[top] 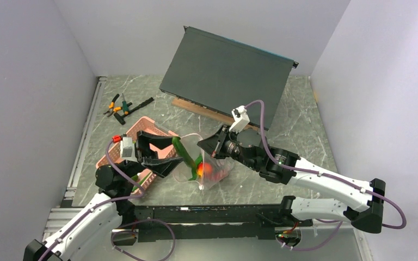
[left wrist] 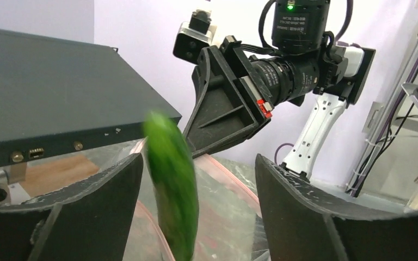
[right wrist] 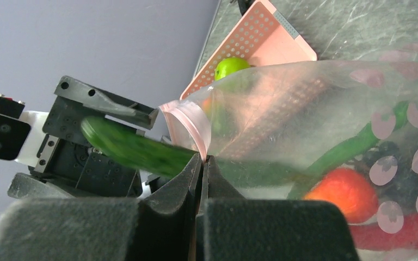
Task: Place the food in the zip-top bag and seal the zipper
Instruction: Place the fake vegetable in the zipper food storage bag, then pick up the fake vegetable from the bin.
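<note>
The clear zip-top bag (top: 213,166) hangs between the arms, mouth up, with a red-orange piece (right wrist: 343,193) and a green stem-like piece (right wrist: 354,144) inside. My right gripper (right wrist: 203,160) is shut on the bag's pink zipper strip (right wrist: 188,122) and holds the mouth open. My left gripper (left wrist: 198,160) is open just above the mouth. The long green pepper (left wrist: 171,179) is blurred between its fingers, touching neither, its lower end in the bag's mouth; it also shows in the top view (top: 180,148). A green apple (right wrist: 231,66) lies in the pink basket (right wrist: 261,32).
The pink basket (top: 141,130) sits left of the bag, under my left arm. Orange-handled pliers (top: 117,107) lie at the back left. A dark flat box (top: 226,73) leans on a wooden board (top: 196,109) at the back.
</note>
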